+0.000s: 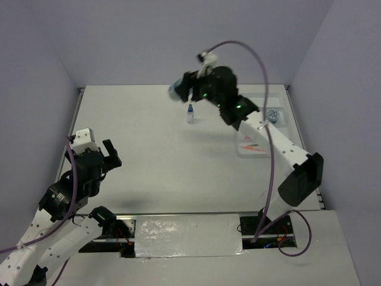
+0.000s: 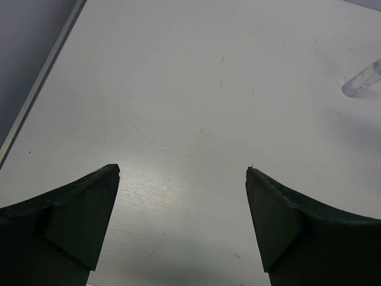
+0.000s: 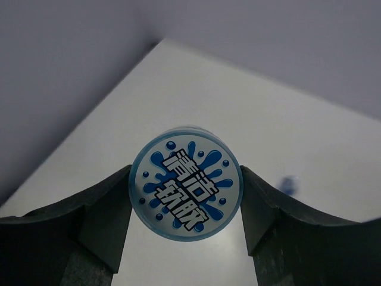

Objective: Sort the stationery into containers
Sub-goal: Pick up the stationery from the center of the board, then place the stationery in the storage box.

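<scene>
The right gripper (image 3: 186,173) is clamped on a round blue-grey jar (image 3: 186,193) with a white lid printed with blue splashes and bold lettering. One dark finger presses each side of the jar, and the lid faces the wrist camera. In the overhead view this gripper (image 1: 181,88) holds the jar (image 1: 174,90) up off the white table (image 1: 149,149), near its far edge.

A small clear plastic bottle with a blue cap (image 1: 190,113) stands on the table just in front of the held jar, apart from it. The blurred blue speck (image 3: 289,185) behind the right finger is probably that cap, though it is too soft to be sure.

The white rectangular plastic tray (image 1: 281,128) lies at the right side of the table, partly hidden by the right arm. A second round blue-grey jar (image 1: 273,114) sits in its far end, and thin orange-red items (image 1: 253,147) lie toward its near end.

The left gripper (image 1: 101,156) hangs over the near left part of the table, its jaws spread wide (image 2: 181,171) with only bare tabletop between them.
</scene>
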You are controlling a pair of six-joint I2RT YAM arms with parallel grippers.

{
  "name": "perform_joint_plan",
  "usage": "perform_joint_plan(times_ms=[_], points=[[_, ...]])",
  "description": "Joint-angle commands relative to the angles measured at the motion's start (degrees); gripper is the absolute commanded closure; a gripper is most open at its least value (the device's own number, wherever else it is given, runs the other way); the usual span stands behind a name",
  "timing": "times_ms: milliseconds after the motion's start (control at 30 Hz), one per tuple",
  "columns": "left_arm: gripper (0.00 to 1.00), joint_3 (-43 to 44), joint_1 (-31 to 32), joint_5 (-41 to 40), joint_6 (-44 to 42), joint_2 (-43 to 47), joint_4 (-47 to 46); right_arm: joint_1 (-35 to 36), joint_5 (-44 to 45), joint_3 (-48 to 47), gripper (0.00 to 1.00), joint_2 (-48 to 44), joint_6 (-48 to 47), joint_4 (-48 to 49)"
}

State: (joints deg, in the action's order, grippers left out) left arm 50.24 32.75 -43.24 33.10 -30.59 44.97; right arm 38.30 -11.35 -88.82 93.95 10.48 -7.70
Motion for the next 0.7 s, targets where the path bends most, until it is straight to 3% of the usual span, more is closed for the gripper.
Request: perform_joint_plan(times_ms=[0,33,100,233,333,400,667], points=[[0.01,-0.4,-0.15,0.26,-1.2,0.97,-2.26,-9.28,30.7,-3.99,1.0,-2.29,3.3,-8.08],[0.01,-0.4,-0.15,0.44,-1.29,0.97,-2.34,-11.74,38.87,-4.52,1.0,-1.67,4.62,-11.51],[0.01,-0.41,-0.15,0.79,-1.55,0.88,-2.69,-19.38,38.44,-3.92,1.0,-0.09,7.08,-17.42],[0.01,-0.49,-0.15,1.32,-1.81,0.44,-2.78,-27.74,36.5,-1.89,1.0,2.37,7.02,-15.86],[0.01,-0.49,-0.15,1.58,-2.16,0.18,-2.96,-30.21,33.59,-0.13,1.0,4.13,4.47,-11.2],[0.01,-0.49,-0.15,1.67,-2.16,0.09,-3.05,-30.48,36.4,-2.14,1.0,7.11,2.98,-11.98],[0.01,-0.58,-0.15,2.02,-2.52,-0.26,-3.22,-32.15,33.5,-2.59,1.0,15.02,5.33,-12.51]])
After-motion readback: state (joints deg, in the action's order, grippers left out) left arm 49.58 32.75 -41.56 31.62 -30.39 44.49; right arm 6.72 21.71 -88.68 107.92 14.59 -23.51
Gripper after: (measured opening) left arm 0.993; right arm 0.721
